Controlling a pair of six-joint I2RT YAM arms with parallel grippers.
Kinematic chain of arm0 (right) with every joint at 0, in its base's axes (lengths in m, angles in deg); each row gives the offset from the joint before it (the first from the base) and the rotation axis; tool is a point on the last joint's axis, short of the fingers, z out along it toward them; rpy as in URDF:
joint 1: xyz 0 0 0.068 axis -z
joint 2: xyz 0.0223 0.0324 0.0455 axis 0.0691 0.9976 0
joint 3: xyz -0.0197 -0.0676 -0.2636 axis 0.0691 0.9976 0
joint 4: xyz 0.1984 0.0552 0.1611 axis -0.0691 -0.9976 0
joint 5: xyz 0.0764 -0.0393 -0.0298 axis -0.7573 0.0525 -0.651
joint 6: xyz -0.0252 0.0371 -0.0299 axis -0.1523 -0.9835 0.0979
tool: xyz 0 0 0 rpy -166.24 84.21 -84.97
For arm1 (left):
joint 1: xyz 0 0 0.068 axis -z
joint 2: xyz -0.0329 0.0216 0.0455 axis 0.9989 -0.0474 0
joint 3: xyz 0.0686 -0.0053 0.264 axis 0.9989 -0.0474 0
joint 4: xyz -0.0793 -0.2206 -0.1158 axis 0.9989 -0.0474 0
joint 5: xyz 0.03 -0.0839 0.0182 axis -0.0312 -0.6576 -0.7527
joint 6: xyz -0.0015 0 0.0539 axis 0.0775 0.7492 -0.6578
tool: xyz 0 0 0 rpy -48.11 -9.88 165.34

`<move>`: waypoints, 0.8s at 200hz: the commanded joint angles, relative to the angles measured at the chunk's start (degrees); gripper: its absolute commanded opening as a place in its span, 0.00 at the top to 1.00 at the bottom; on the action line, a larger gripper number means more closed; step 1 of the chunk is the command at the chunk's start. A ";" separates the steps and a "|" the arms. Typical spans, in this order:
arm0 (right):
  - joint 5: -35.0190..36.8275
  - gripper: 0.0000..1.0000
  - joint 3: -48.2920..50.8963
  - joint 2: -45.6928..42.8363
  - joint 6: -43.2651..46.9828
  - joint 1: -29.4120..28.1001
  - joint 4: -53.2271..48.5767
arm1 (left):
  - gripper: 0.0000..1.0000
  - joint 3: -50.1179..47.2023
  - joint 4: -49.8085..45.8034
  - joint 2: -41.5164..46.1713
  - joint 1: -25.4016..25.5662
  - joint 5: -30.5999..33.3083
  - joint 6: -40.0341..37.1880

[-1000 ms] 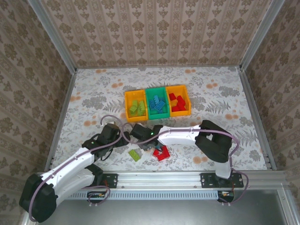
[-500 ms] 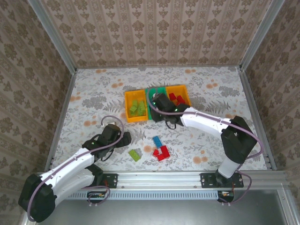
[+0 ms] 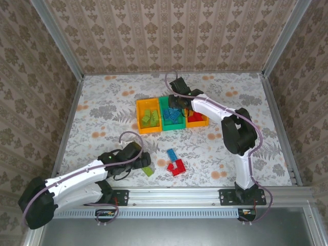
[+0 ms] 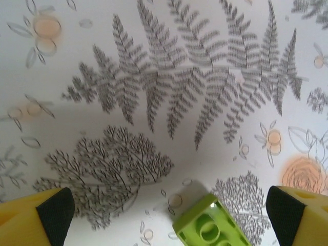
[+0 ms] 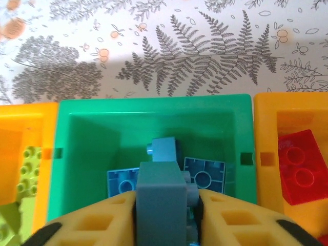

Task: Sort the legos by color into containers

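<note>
One arm [image 3: 215, 109] outstretched over green bin [image 3: 172, 126]

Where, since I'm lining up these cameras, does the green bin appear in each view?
Top external: the green bin sits back of centre, middle of the three-bin row.
Right wrist: the green bin lies centre frame, below the right gripper shut on a blue brick.
Shared landmark: the orange bin holding red bricks, beside it at picture right.

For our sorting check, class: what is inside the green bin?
The green bin holds blue bricks. The right gripper, shut on another blue brick, covers the near part, so no full count.
</note>
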 commanded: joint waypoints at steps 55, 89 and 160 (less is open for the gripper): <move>-4.42 0.32 1.36 -2.41 -2.51 0.35 2.11 | 0.00 3.14 -5.57 -4.66 8.00 0.60 18.34; -7.40 0.24 5.04 -6.32 -3.56 0.18 5.98 | 0.00 5.00 -4.70 -8.59 9.86 0.33 23.27; -9.95 0.14 17.30 -19.26 0.27 0.03 13.45 | 0.02 7.77 -0.50 -18.18 10.02 -1.95 27.66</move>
